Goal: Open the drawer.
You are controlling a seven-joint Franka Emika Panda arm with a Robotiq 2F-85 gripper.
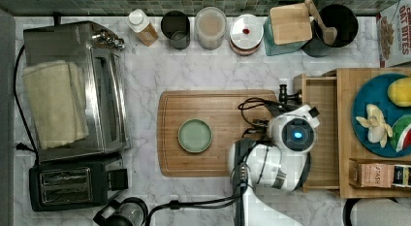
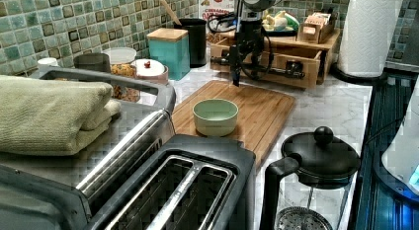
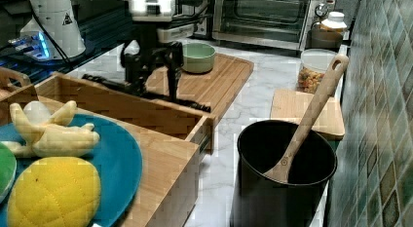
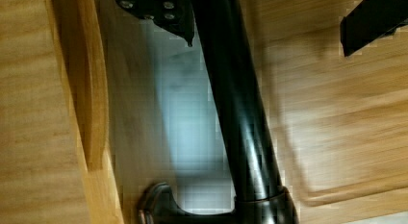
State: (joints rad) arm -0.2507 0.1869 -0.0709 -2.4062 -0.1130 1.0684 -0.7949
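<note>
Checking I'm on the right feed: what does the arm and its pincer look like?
The arm has glossy white rounded shells with dark joints and a round glowing blue light on top. Loose black cables loop off its wrist. The pincer is black, with slim dark fingers and small screws near one tip.

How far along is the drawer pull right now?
Mostly done: the drawer is pulled out of its wooden cabinet, its plain inside showing in the top and right views. In hand: the hand sits at the black bar handle, fingers either side. Left: perhaps a little more travel, then release.
</note>
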